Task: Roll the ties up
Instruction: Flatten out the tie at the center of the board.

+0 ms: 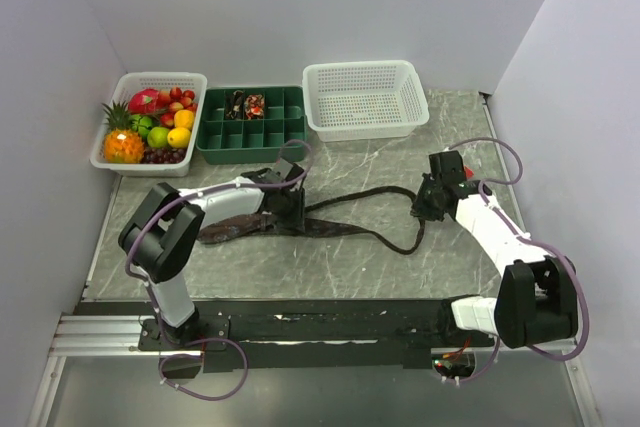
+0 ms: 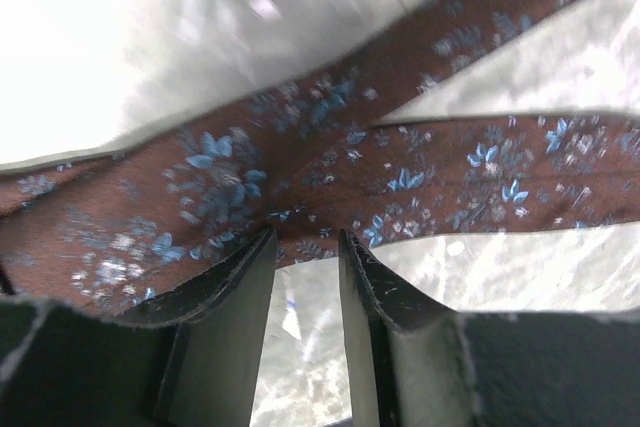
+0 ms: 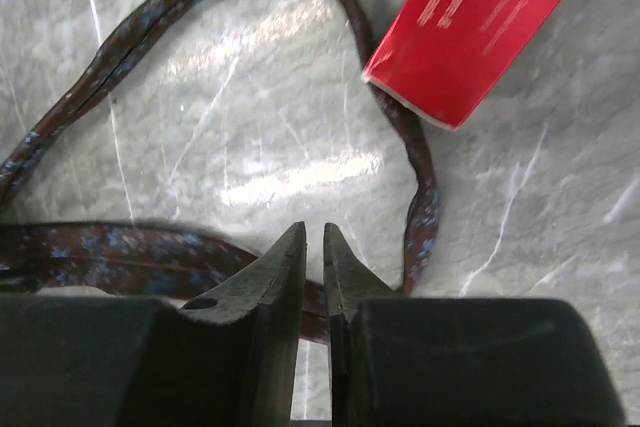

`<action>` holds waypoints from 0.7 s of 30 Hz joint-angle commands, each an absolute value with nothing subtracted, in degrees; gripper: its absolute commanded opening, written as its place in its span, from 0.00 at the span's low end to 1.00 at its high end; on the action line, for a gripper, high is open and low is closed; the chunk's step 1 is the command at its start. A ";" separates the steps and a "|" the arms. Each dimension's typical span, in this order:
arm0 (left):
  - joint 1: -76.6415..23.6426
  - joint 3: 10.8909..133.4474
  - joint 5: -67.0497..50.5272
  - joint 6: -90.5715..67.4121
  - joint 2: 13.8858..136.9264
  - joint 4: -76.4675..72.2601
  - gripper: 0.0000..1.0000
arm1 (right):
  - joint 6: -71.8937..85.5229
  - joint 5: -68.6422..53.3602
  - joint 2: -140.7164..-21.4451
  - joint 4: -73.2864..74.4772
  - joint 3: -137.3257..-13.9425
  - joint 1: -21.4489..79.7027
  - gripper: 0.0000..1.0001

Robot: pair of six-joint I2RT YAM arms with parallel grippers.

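Across the table (image 1: 300,277), the tie (image 1: 232,228) lies left-right, wide end pointing left.

One tie (image 1: 225,230) lies unrolled on the counter (image 1: 350,272), just in front of the green tray (image 1: 250,150). It is brown, with small blue and white flowers. Its wide end rests in front of the tray's left half. From there the strip runs rightward past the tray's right end, narrows and curls round in a loose loop. Two stretches of it cross flat at the tips of my left fingers (image 2: 225,287). In the tray's back row sit two small dark bundles (image 1: 247,104) with red flecks, too small to judge further.
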State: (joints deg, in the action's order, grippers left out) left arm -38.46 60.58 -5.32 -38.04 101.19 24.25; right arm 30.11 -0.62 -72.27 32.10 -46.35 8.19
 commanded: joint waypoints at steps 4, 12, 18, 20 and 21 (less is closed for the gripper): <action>-35.16 60.56 4.13 -33.57 99.78 29.44 0.42 | 28.30 -2.54 -69.00 32.60 -48.96 7.65 0.20; -38.50 55.73 5.19 -39.54 71.60 28.22 0.79 | 24.61 -7.73 -58.20 34.10 -46.50 7.65 0.20; -34.20 50.80 14.58 -47.80 60.39 32.69 0.84 | 19.87 -7.39 -59.84 34.80 -47.90 11.23 0.20; -29.64 49.58 14.85 -49.04 60.47 34.89 0.84 | 19.95 -2.59 -61.43 35.33 -49.83 17.71 0.20; -27.88 48.70 13.72 -48.96 60.64 34.54 0.84 | 20.04 -1.16 -63.35 35.42 -50.70 20.28 0.20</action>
